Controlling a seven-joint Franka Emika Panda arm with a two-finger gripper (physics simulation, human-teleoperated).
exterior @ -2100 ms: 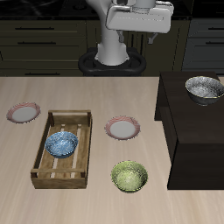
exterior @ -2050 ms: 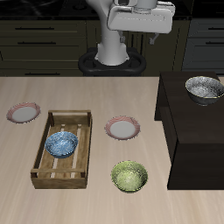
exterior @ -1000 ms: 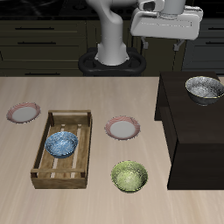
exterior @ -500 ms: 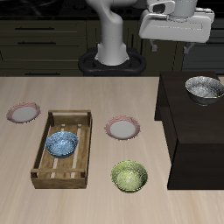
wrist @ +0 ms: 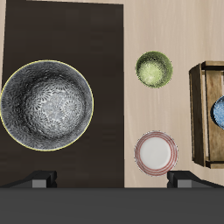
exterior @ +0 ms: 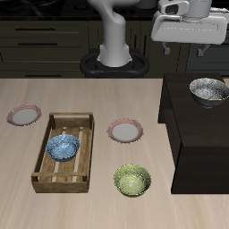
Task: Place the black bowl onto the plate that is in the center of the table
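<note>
The black bowl, with a silvery speckled inside, stands on the dark raised cabinet block. It also shows in the wrist view. The pink-rimmed plate lies at the center of the beige table, and it shows in the wrist view too. My gripper hangs high above the cabinet block, slightly back from the black bowl. It is open and empty, with the fingertips wide apart.
A green bowl sits near the table's front edge, nearer than the center plate. A wooden tray holds a blue patterned bowl. A second plate lies left of the tray at the table's left side.
My gripper has moved sideways from above the table's back middle to above the cabinet block with the black bowl. It stays open. No object has moved.
</note>
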